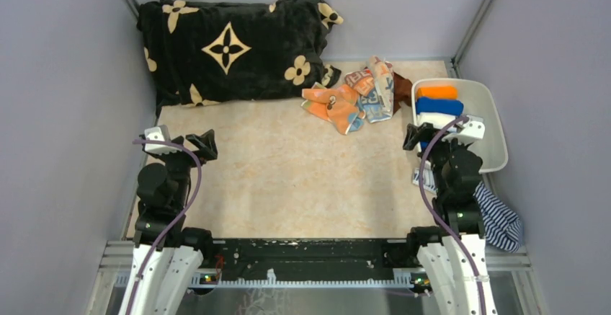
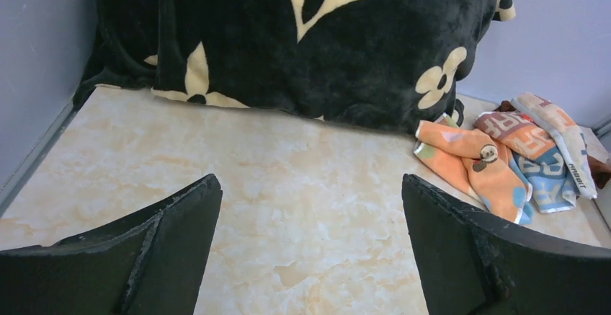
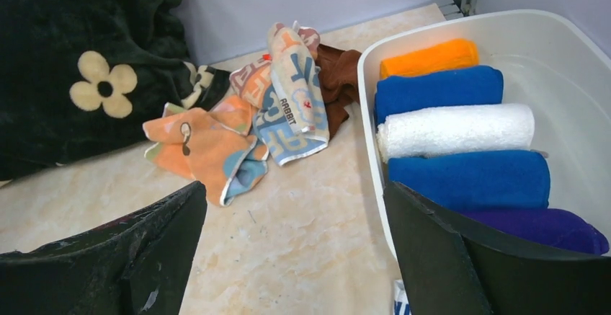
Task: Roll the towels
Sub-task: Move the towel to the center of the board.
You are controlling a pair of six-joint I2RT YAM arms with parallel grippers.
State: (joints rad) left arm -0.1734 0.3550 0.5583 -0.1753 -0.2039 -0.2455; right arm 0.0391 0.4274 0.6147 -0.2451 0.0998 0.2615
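Left gripper (image 2: 310,179) gapes empty near the left edge of the beige marbled table (image 1: 288,185). Crumpled printed and brown cloth towels (image 1: 353,99) heap at its far edge. Right gripper (image 3: 295,185), spread empty, hangs by the white plastic tub (image 1: 493,120) of rolled towels (image 3: 454,129).

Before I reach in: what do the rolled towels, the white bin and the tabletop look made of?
Rolled towels: soft terry or microfibre, matte, with a fuzzy nap. White bin: probably moulded plastic, smooth and slightly glossy, with a thin rounded rim. Tabletop: beige marble pattern, smooth with a faint sheen; laminate or stone, hard to tell.
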